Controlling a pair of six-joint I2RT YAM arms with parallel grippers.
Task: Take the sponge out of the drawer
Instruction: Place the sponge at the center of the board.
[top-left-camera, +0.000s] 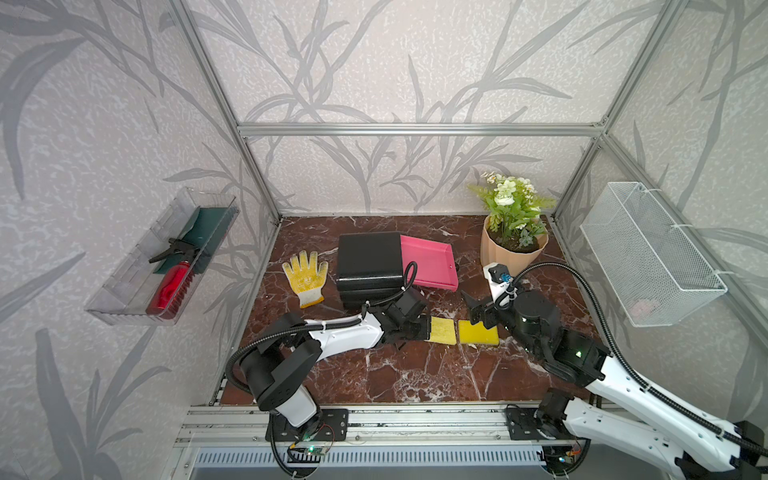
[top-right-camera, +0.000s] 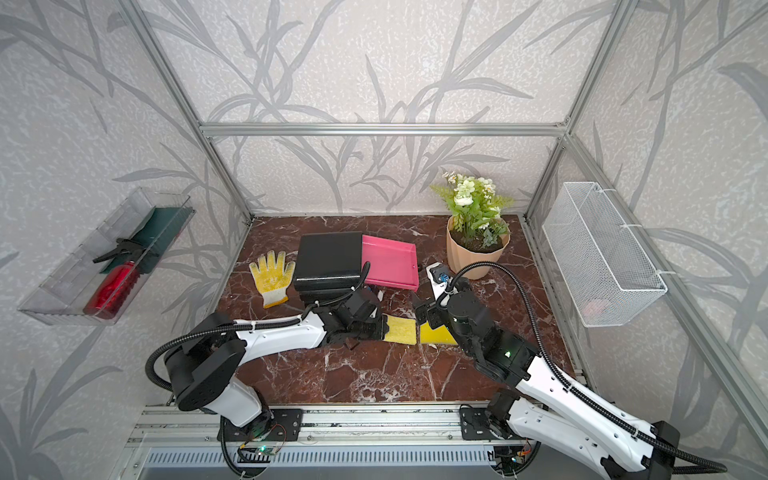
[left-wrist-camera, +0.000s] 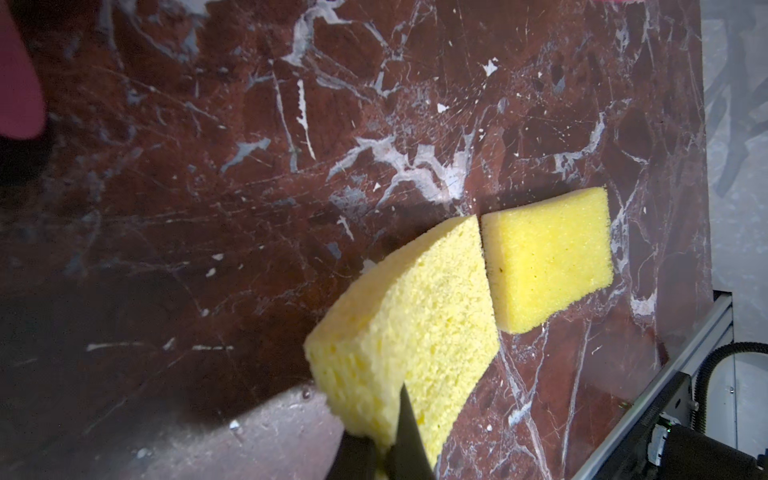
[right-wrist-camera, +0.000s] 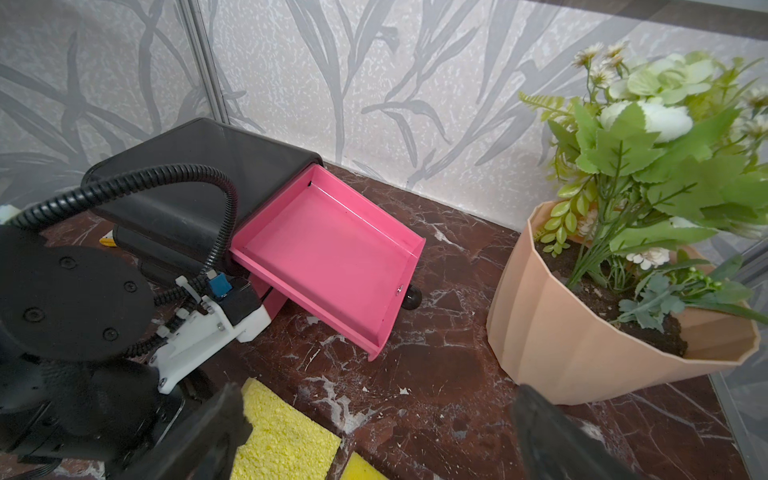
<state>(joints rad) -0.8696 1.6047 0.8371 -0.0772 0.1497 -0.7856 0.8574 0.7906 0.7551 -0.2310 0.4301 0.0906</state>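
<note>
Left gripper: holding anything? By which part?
Yes: the left gripper pinches the paler yellow sponge by one end, the end away from the brighter sponge.

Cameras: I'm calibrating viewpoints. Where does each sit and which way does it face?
Top views: high over the front rail, looking down at the table; left arm, right arm show.
Left wrist: faces the table past the left pincer, shut on a sponge.
Right wrist: faces the drawer and back wall; open right pincer shows.
Shared: all see that sponge.
</note>
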